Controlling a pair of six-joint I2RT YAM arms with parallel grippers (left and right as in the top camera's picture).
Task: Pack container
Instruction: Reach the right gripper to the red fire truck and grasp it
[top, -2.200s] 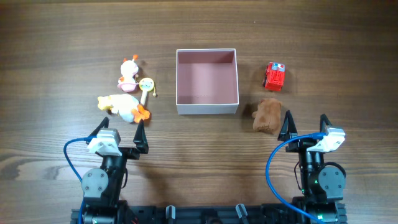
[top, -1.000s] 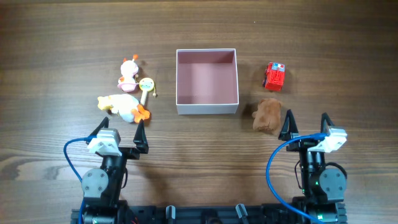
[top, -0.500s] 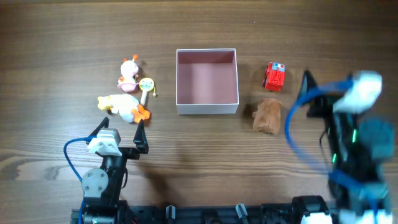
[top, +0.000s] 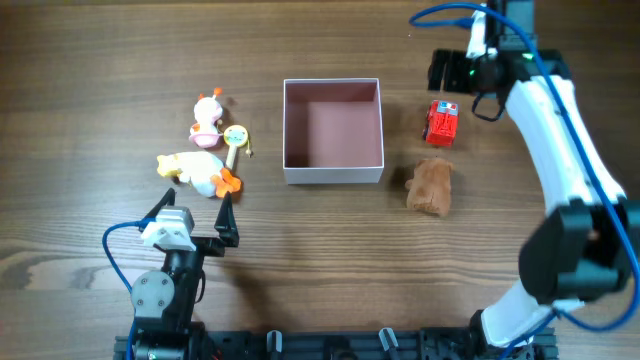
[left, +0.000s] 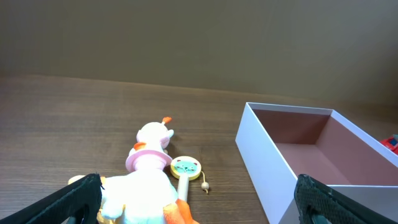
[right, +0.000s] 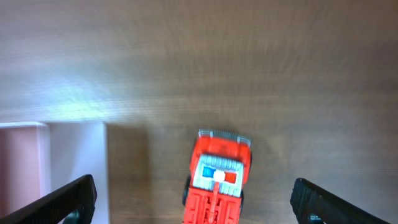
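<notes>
As the right hand (right: 196, 199) hangs spread above the red toy fire truck (right: 216, 174) | truck between its fingers, long axis square to their closing line | square white-walled, pink-lined container (top: 333, 174) just left of truck | left hand (top: 195, 212) spread, farther off.

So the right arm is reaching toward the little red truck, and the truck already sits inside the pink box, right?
Not quite. The red truck sits on the table beside the container, outside it, as the overhead view shows. The right gripper is indeed reaching toward it.
</notes>
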